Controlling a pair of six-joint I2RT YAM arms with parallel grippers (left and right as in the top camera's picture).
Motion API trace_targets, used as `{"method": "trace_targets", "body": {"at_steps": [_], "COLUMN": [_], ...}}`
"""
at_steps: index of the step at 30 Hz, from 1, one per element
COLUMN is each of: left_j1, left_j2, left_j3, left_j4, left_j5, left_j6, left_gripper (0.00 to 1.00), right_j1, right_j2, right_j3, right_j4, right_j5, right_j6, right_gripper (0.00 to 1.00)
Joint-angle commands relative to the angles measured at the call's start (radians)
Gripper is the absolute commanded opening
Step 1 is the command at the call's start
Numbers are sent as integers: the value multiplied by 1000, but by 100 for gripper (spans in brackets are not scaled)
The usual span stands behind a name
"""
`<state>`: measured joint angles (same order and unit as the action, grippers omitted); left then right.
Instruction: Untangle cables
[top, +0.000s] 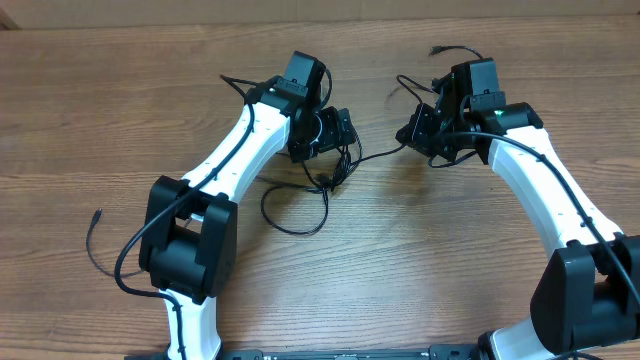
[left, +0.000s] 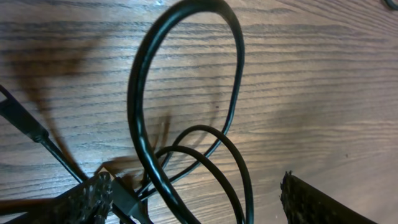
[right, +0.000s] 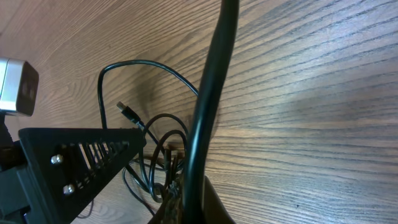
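Observation:
The cables (top: 300, 200) are thin black cords bunched and looped on the wooden table between my two arms. My left gripper (top: 335, 135) sits over the bunch. In the left wrist view its fingers (left: 193, 196) are spread wide, with several cable loops (left: 186, 87) lying between them and none pinched. My right gripper (top: 420, 130) is to the right of the bunch. In the right wrist view it (right: 196, 202) is shut on one black cable (right: 211, 93) that runs up out of the jaws. A taut strand (top: 375, 155) links the right gripper to the bunch.
A loose plug end (right: 127, 113) lies by the tangle near the left gripper's body (right: 74, 155). A separate black cord (top: 95, 240) lies at the far left by the left arm's base. Another cord end (top: 450, 50) lies behind the right gripper.

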<state>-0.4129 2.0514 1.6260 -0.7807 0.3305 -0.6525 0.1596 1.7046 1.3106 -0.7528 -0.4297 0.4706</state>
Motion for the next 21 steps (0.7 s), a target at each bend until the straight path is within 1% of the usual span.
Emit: {"method": "trace_targets", "body": {"at_steps": [1,2,3,5,6,7,12,17,21], "left_j1": [-16,-19,-22,-26,-26,-22,31,136,232], "left_j2": [3,11,20,43,57,63,57,55,55], "left_j3": [11,11,11,11,11,11,14,13,13], "left_j4": [3,3,3,3,-4,-11,-84,-207,-317], "left_j5": [-50,-50,-50,-49,-41,-42,-29,58,83], "left_j6": [-26,-26,-26,-25,-24,-21,57,205,332], "left_gripper": [88,86,82,72,35,5,4,4,4], "right_j1": [3,3,3,3,3,3,3,2,2], "right_j2": [-19,-19,-19,-19,-19,-19,-19,-19,-19], "right_j3": [25,25,25,25,25,25,25,25,25], "right_j4": [3,4,5,7,6,6,10,2,-4], "right_j5": [10,10,10,10,10,10,18,118,188], "right_j6": [-8,-8,-8,-8,-8,-9,-8,-7,0], "right_gripper": [4,4,4,4,4,4,4,4,4]}}
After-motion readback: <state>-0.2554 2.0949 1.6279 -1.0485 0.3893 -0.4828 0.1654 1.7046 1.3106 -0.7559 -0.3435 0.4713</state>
